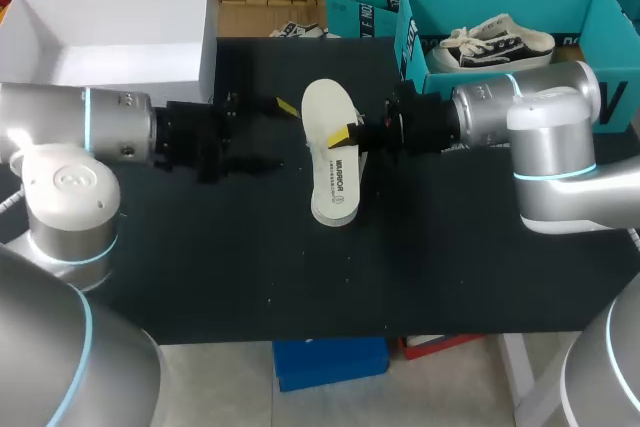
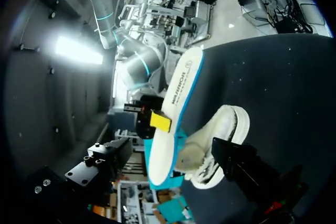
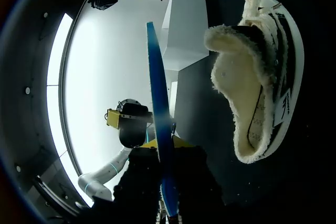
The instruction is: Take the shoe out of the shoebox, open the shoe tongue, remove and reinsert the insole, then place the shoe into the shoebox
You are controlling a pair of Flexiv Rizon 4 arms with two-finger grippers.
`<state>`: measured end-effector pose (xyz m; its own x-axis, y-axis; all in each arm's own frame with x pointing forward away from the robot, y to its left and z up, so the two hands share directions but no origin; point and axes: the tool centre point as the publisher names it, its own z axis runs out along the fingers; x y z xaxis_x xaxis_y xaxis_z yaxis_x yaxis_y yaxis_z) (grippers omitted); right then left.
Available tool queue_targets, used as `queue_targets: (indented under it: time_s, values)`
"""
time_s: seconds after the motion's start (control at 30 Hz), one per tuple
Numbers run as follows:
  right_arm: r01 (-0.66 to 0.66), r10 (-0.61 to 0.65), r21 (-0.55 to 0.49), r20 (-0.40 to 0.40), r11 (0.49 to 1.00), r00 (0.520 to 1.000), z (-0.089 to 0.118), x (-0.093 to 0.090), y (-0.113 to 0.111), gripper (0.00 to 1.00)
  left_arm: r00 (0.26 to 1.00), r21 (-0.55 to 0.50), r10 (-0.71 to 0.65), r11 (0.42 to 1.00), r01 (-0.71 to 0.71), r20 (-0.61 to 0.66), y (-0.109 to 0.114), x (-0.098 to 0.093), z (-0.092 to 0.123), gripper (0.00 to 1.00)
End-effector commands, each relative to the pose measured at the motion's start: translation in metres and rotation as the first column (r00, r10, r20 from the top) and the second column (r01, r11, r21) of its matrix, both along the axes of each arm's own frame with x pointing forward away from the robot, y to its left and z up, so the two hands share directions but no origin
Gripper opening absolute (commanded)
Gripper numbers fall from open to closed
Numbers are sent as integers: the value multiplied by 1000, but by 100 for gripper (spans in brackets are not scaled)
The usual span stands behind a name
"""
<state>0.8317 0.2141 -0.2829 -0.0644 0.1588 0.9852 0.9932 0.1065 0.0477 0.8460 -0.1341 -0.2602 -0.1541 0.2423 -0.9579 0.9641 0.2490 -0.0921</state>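
Observation:
My right gripper (image 1: 347,135) is shut on a white insole (image 1: 330,152) with a blue underside (image 3: 157,103), holding it by its edge above the middle of the black table. A cream, fleece-lined shoe (image 3: 252,93) stands on its sole on the mat right beside and under the insole (image 2: 178,103). In the head view the insole hides most of the shoe. My left gripper (image 1: 278,135) stands open just left of the insole, touching nothing. One of its black fingers (image 2: 247,169) sits close to the shoe (image 2: 215,135).
An empty white shoebox (image 1: 110,7) stands at the table's back left. At the back right is a teal box (image 1: 415,52) holding another sneaker (image 1: 500,42). The black mat (image 1: 250,257) covers the front of the table.

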Motion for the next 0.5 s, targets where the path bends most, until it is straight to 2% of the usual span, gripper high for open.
queue_targets:
  time_s: [0.03,0.13,0.23,0.5]
  values:
    - [0,0,-2,-1,1000,1000,0,0,1,0,999,-59,36,998,-35,19,-9,1,-9,100]
    - [0,0,-2,-1,1000,1000,0,0,1,0,999,-74,30,997,-28,16,-14,4,-13,100]
    - [0,0,-2,-1,1000,1000,0,0,1,0,998,-70,-4,998,0,-58,-16,4,-14,100]
    - [0,0,-2,-1,1000,1000,0,0,1,0,998,-70,-4,998,0,-58,-16,4,-14,100]
